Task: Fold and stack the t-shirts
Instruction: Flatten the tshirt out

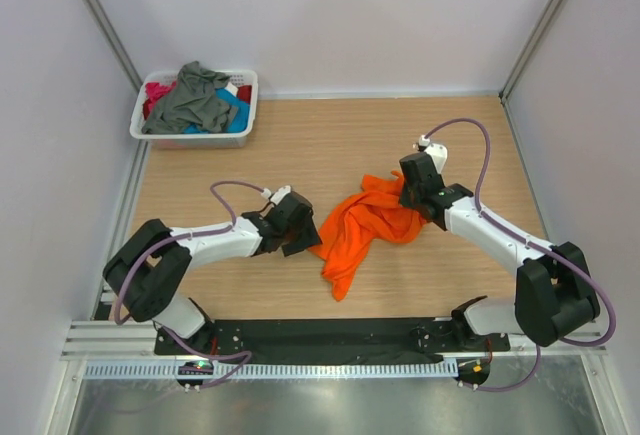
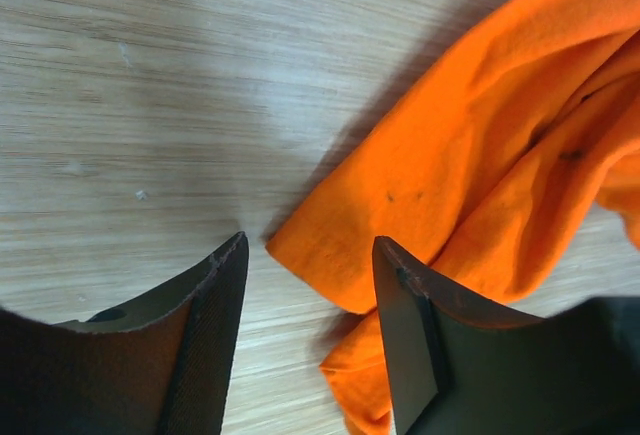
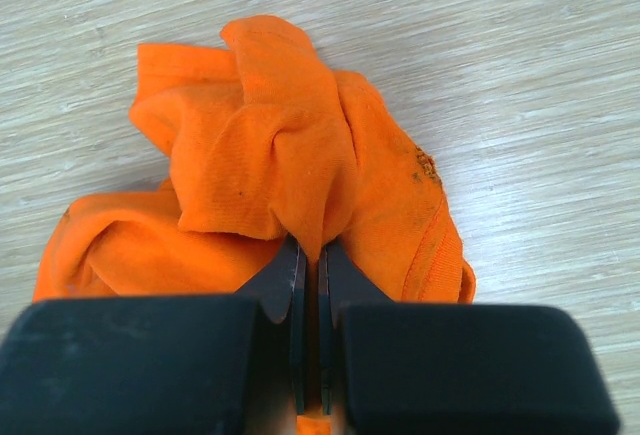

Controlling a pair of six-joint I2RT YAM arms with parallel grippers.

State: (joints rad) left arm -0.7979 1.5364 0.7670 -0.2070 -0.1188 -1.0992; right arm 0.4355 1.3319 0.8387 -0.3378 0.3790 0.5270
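Orange tee (image 1: pixel 365 225) bunched mid-counter, pinched by the clamped right end effector (image 3: pixel 311 255), one corner between the parted tips of the left end effector (image 2: pixel 310 243). Seemingly the spreading stage; called next for closing there, then pulling flat.

orange t-shirt (image 2: pixel 480 185) cut off in left wrist view, red-pink t-shirt (image 1: pixel 155 92) mostly buried under grey t-shirt (image 1: pixel 193 98)

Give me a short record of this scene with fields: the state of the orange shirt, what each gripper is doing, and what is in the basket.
orange t-shirt: crumpled on the table, not folded
right gripper: shut, pinching a fold of the orange t-shirt
left gripper: open, jaws on either side of a corner of the orange t-shirt
basket: white, far left corner of the table
other t-shirts: grey, teal and red-pink, heaped in the basket
stack: not yet started
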